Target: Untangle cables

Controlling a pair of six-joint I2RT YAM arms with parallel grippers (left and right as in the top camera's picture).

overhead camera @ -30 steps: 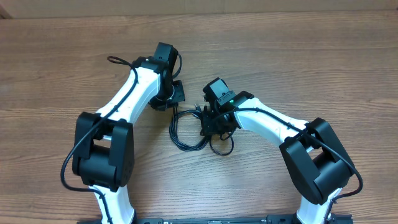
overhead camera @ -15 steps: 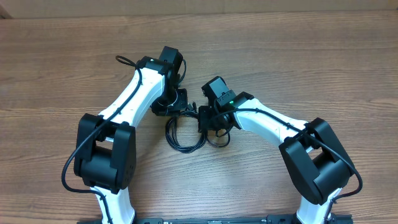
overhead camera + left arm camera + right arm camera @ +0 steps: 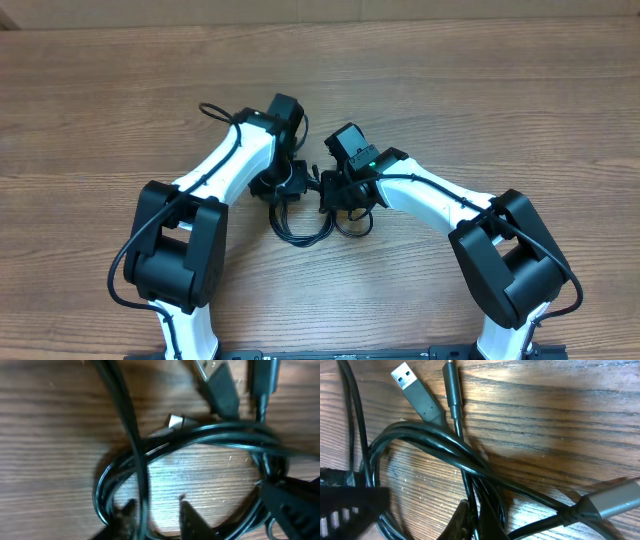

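Black cables (image 3: pixel 300 228): thin cords coiled in overlapping loops, lying on the wooden table (image 3: pixel 480 90) near its centre, between the two arms. Plug ends: one USB plug (image 3: pixel 415 387) with a bare metal tip and one slim barrel plug (image 3: pixel 451 382), side by side just beyond the coil; one grey connector (image 3: pixel 612 497) low at the right of the right wrist view. Left gripper (image 3: pixel 157 512): over the coil's left side, fingers apart, a single strand passing between them. Right gripper (image 3: pixel 472 522): pinched closed on bundled strands at the coil's right side.
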